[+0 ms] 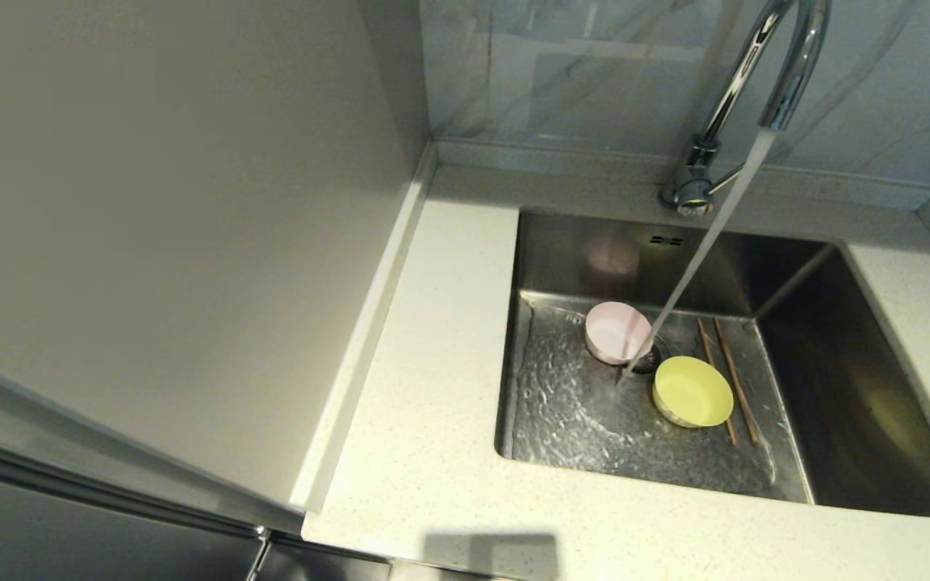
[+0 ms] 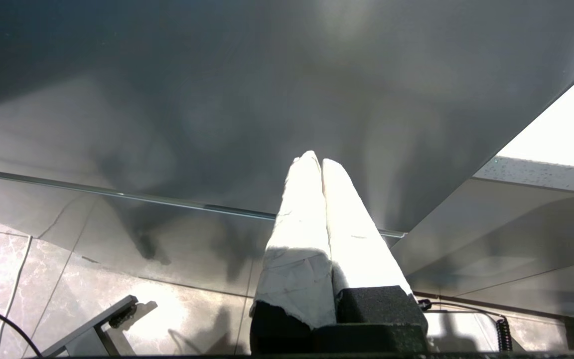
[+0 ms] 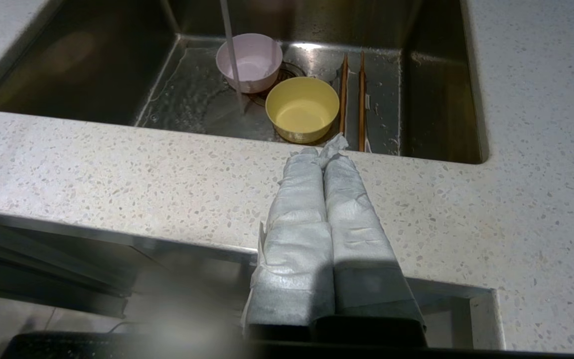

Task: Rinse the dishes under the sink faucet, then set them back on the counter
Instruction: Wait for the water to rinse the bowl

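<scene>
Inside the steel sink [image 1: 860, 387] sit a pale pink bowl [image 1: 615, 330] by the drain, a yellow bowl [image 1: 693, 391] beside it, and two brown chopsticks [image 1: 728, 379] lying side by side to the right. The chrome faucet [image 1: 764, 73] pours a stream of water [image 1: 699, 258] onto the sink floor between the bowls. Neither gripper shows in the head view. My right gripper [image 3: 323, 155] is shut and empty, hovering over the counter's front strip [image 3: 117, 169], short of the yellow bowl [image 3: 302, 107]. My left gripper [image 2: 315, 160] is shut, parked low beside a grey cabinet panel.
The speckled counter [image 1: 433, 403] wraps around the sink, with a tall grey cabinet side [image 1: 158, 202] on the left and a marbled wall panel [image 1: 594, 73] behind. Water ripples across the sink floor [image 1: 570, 411]. The pink bowl [image 3: 249, 61] and chopsticks [image 3: 353, 94] also show from the right wrist.
</scene>
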You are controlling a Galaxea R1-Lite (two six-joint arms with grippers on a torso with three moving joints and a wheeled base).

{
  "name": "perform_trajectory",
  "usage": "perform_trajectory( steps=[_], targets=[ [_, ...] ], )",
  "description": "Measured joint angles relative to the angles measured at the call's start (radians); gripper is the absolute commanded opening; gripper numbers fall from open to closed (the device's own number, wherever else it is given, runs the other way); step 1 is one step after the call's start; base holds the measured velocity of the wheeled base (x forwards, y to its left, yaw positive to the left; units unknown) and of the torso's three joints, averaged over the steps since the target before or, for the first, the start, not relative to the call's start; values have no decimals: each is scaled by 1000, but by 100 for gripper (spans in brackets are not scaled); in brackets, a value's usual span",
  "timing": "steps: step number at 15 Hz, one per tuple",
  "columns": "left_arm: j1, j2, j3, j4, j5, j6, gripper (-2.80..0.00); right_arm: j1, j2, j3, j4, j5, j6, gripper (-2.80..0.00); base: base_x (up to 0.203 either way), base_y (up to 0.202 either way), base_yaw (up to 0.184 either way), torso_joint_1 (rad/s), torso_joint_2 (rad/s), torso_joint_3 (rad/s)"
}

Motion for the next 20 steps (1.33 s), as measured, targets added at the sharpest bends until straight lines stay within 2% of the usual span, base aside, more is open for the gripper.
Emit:
perform_trajectory(
  steps=[20],
  targets=[
    [0,0,0,0,-1,0,-280,0,1,0,0,0,0,-280,0,0,0,0,0,0]
  ],
)
